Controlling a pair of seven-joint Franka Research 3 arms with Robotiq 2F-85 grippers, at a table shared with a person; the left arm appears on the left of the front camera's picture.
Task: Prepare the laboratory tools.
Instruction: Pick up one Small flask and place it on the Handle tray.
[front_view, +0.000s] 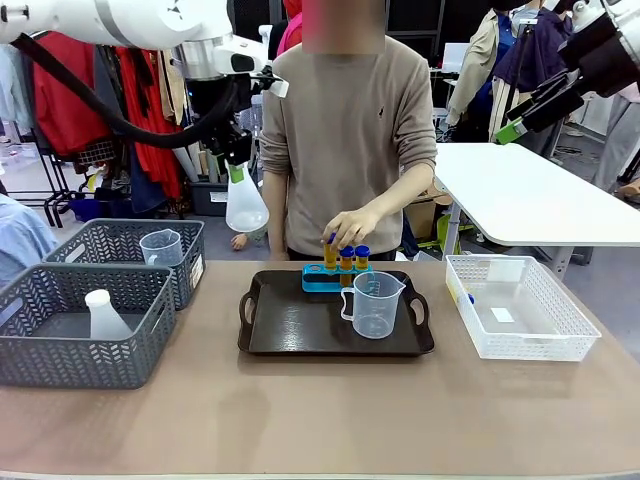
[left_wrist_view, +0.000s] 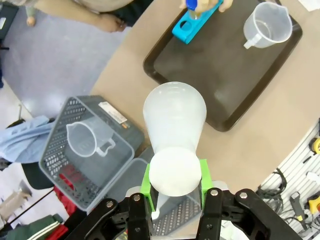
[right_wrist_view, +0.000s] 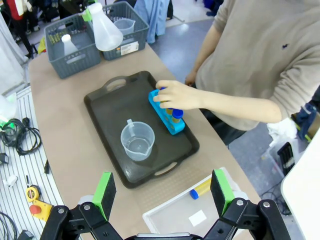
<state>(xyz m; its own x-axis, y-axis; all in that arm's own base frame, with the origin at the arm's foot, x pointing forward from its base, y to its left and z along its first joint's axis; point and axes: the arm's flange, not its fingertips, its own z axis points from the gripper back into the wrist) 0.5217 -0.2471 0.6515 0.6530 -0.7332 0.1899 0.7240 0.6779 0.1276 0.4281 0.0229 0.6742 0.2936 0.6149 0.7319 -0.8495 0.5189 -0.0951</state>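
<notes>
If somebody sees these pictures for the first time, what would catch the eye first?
The left gripper holds a translucent white conical flask by its neck, high above the table's left side. On the dark tray in the middle stands a clear beaker; behind it the person's hand touches an amber tube in a blue rack.

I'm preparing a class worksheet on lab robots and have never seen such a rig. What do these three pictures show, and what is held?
Two robot arms share a table with a person. The front picture looks across the table; the other two come from cameras on each wrist. The left arm's fingers hold a white conical flask aloft. The right arm's fingers are open and empty. On the dark tray stand a clear beaker and a blue rack of amber tubes, which the person's hand touches.
</notes>
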